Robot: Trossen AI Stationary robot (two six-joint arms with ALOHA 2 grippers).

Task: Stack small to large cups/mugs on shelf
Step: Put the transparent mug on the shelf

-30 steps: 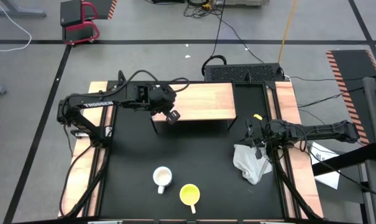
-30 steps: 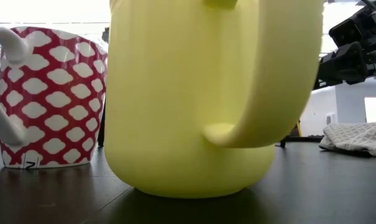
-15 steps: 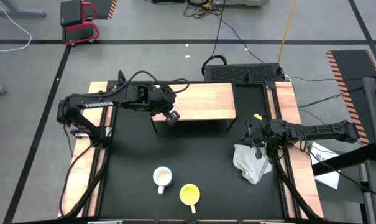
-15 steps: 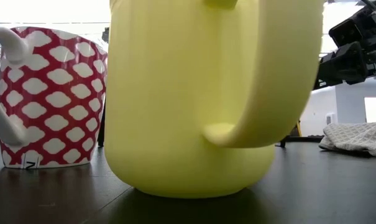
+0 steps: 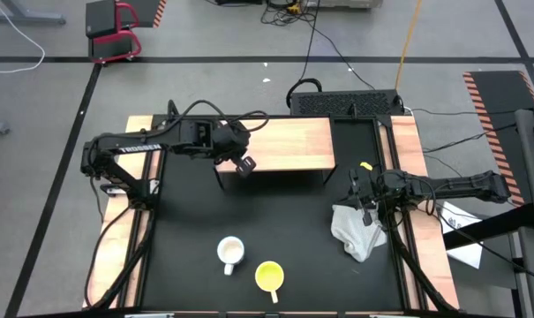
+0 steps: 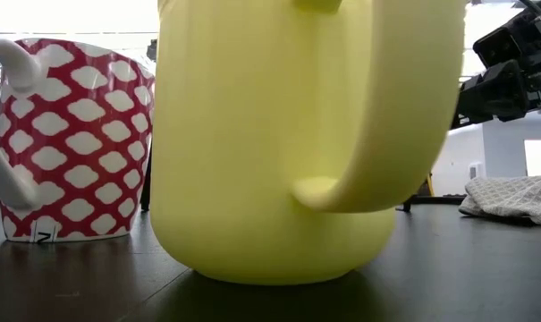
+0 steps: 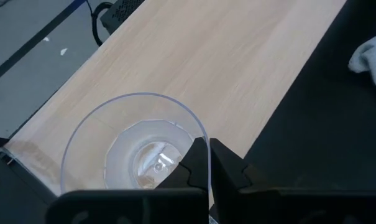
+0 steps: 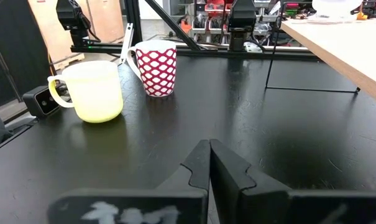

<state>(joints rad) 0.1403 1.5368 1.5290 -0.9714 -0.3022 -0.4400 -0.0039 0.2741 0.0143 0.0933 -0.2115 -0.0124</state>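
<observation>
The small clear glass cup (image 7: pixel 135 149) stands upright over the left end of the light wooden shelf (image 5: pixel 289 141), near its front edge. My left gripper (image 5: pixel 242 164) is shut on it. The yellow mug (image 5: pixel 268 276) and the white mug with a red pattern (image 5: pixel 230 252) stand on their bases on the black table near its front edge. Both also show in the right wrist view, the yellow mug (image 8: pixel 97 90) and the patterned mug (image 8: pixel 158 68). My right gripper (image 5: pixel 365 210) is shut and empty, just above the white cloth (image 5: pixel 355 231) at the table's right. My left gripper holds the glass cup by its rim (image 7: pixel 197 134) on the side nearest the wrist. The wall runs between the two fingers, one inside (image 7: pixel 194 165) the cup and one outside. The fingers come from above. The cup is upright; whether its base touches the shelf top, I cannot tell.
The shelf top (image 7: pixel 225 62) is bare wood to the right of the glass cup. The white cloth (image 6: pixel 511 197) lies crumpled on the table's right side. Wooden side boards run along both table edges. A black box with cables sits behind the shelf (image 5: pixel 346 102).
</observation>
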